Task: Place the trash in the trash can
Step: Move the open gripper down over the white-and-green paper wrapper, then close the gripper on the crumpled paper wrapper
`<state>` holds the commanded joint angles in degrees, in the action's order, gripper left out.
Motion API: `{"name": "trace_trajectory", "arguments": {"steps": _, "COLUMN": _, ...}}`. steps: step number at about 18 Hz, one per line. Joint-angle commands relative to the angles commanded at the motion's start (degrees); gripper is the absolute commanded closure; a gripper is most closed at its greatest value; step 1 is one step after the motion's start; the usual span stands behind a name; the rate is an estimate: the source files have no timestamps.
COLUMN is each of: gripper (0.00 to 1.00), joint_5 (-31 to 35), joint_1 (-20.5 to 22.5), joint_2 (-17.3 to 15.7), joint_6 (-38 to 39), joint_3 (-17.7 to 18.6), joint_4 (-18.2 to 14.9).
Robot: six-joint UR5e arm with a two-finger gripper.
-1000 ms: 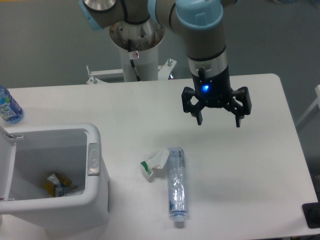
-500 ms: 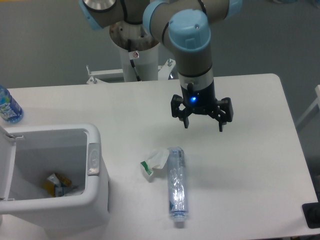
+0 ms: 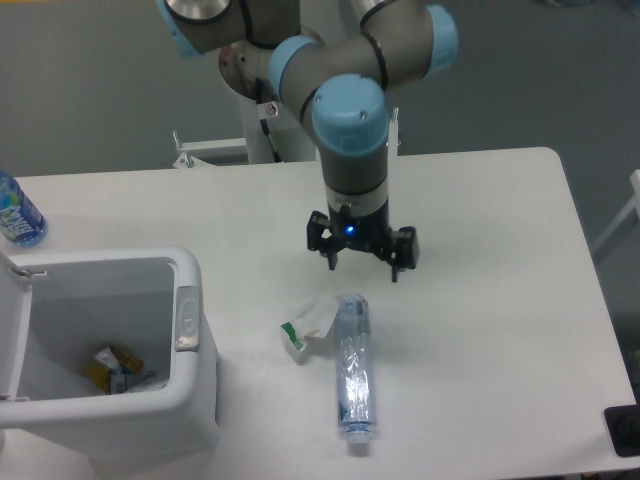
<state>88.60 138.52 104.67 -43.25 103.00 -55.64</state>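
Two pieces of trash lie on the white table: a crumpled white wrapper with green print [image 3: 308, 325] and, touching its right side, a flattened clear plastic bottle [image 3: 353, 367] lying lengthwise toward the front edge. My gripper [image 3: 362, 268] hangs open above the table just behind the bottle's far end, with nothing between its fingers. The trash can [image 3: 190, 395], a large white bin with its lid open, stands at the front left with some scraps inside.
An uncrushed water bottle with a blue label [image 3: 17, 213] stands at the far left edge. The arm's base column [image 3: 275, 105] rises behind the table. A dark object [image 3: 625, 430] sits at the front right corner.
The gripper has moved left and toward the front, coming down from the right rear of the table to just behind the flattened bottle. It stays open. The trash has not moved.
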Motion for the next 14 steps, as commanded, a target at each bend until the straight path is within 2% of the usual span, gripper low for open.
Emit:
{"name": "trace_trajectory", "arguments": {"steps": 2, "gripper": 0.00, "joint_5": -1.41, "joint_1": 0.00, "joint_2": 1.58, "joint_6": 0.18, "joint_3": -0.17, "joint_4": 0.96}}
{"name": "trace_trajectory", "arguments": {"steps": 6, "gripper": 0.00, "joint_5": -1.50, "joint_1": -0.17, "joint_2": 5.89, "joint_6": 0.35, "joint_3": 0.35, "joint_4": 5.18}}
{"name": "trace_trajectory", "arguments": {"steps": 11, "gripper": 0.00, "joint_5": -1.59, "joint_1": -1.41, "joint_2": 7.21, "joint_6": 1.06, "joint_3": 0.79, "joint_4": 6.42}}
{"name": "trace_trajectory", "arguments": {"steps": 12, "gripper": 0.09, "joint_5": -1.59, "joint_1": -1.49, "joint_2": 7.47, "joint_6": 1.15, "joint_3": 0.88, "joint_4": 6.42}}
{"name": "trace_trajectory", "arguments": {"steps": 13, "gripper": 0.30, "joint_5": -1.59, "joint_1": -1.76, "joint_2": 7.48, "joint_6": 1.32, "joint_3": 0.97, "joint_4": 6.33}}
{"name": "trace_trajectory", "arguments": {"steps": 14, "gripper": 0.45, "joint_5": -1.59, "joint_1": -1.93, "joint_2": 7.48, "joint_6": 1.41, "joint_3": 0.97, "joint_4": 6.33}}
